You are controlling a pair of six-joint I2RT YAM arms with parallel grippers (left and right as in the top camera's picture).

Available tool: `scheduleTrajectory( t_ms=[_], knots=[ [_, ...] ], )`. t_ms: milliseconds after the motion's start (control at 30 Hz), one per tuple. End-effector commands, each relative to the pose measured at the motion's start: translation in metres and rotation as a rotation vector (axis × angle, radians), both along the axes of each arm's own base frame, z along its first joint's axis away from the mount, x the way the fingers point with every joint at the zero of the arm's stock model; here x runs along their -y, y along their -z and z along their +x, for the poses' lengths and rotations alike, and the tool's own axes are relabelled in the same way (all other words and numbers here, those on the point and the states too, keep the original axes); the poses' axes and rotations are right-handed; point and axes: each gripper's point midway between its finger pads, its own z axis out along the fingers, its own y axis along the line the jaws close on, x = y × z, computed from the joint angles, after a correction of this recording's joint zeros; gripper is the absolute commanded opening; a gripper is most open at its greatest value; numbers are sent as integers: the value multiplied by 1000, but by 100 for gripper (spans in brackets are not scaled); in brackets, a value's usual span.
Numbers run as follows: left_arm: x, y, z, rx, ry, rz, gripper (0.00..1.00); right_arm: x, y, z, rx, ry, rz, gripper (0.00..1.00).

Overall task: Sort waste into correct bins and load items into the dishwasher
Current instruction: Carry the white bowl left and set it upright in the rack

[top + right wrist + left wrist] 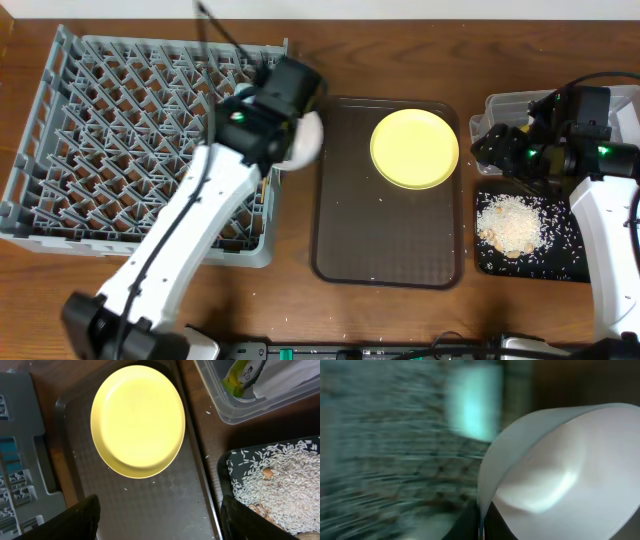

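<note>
Rice in blk tray, wrapper in clear tub.

The setting is a robotics test bench laid out as a kitchen clean-up station. Reference landmark: the dark brown serving tray, centred on a wooden table.

- On the tray: a round yellow plate.
- Left of the tray: a grey pegged dish rack and a small white bowl.
- Right of the tray: a clear tub and a black tray holding loose rice.
- Either side of the tray: the left arm and the right arm, both white and black.
</note>
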Motion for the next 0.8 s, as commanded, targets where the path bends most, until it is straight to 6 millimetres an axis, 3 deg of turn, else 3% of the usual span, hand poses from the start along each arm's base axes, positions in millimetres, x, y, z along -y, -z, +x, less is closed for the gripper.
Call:
scheduleTrajectory(
  t_ms=[0, 100, 200, 533, 767],
  knots=[
    [-67, -37, 3, 130, -190, 357, 7, 2, -2, 2, 5, 6, -4, 75],
    [-89, -50, -3, 154, -242, 533, 7, 2, -2, 2, 6, 6, -4, 75],
    [-98, -49, -7, 171, -284, 605, 7, 2, -2, 2, 6, 6, -4, 75],
    [-109, 17, -33, 123, -369, 614, 8, 2, -2, 2, 6, 6, -4, 76],
    [-92, 51, -29, 78, -362, 498, 7, 2, -3, 3, 12, 6, -4, 76]
  ],
)
